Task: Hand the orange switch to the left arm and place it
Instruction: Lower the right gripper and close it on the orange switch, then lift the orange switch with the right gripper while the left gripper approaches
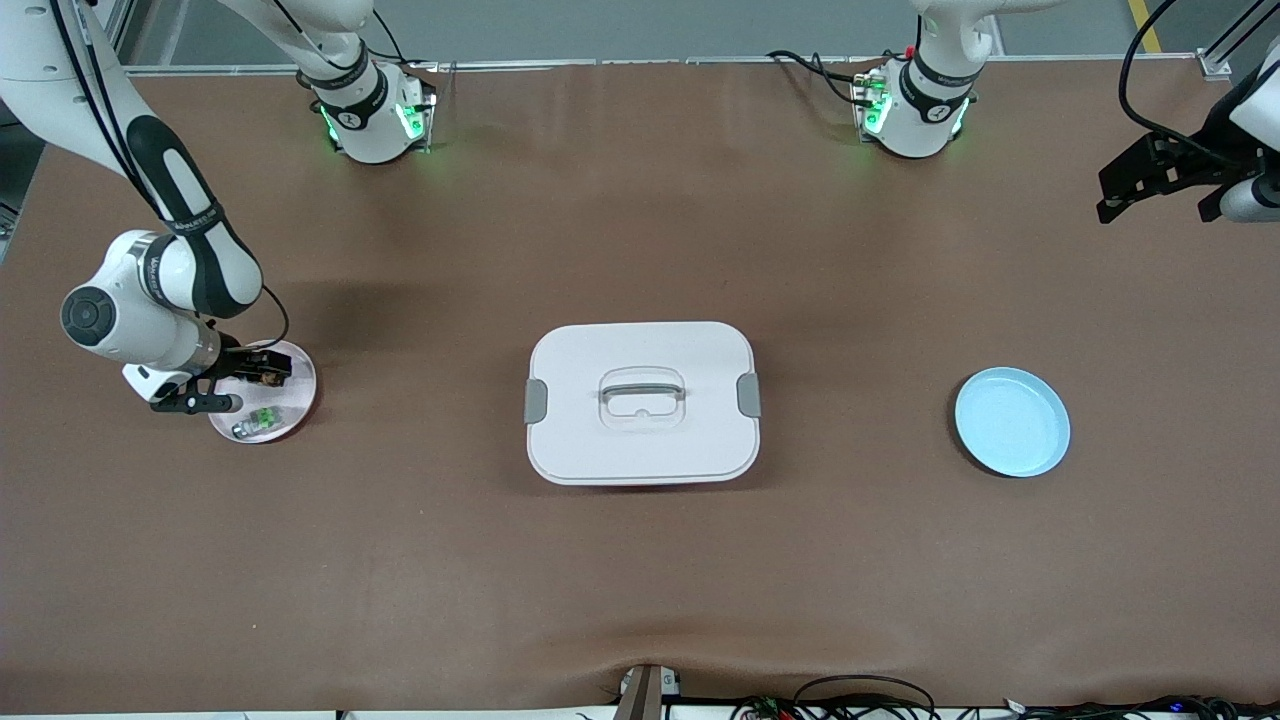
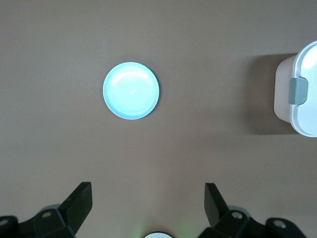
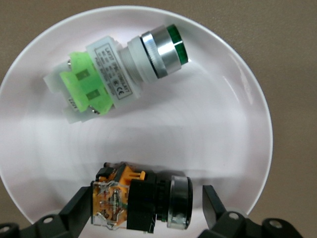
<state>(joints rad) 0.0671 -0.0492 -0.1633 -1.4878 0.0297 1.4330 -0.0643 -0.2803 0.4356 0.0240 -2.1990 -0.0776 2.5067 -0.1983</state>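
Centrally, box sits between two plates.

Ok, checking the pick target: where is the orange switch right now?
The orange switch lies on the pink plate at the right arm's end of the table, beside the green-capped switch, between the right gripper's open fingers.

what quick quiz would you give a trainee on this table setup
1. True or false: the orange switch lies on the blue plate.
2. What stands on the table between the two plates? A: box. B: bowl. C: drawer.
3. Fill in: the open fingers on either side of the orange switch belong to the ____ end effector.

Key
1. False; it lies on the pale plate.
2. A.
3. Right; the right end effector.
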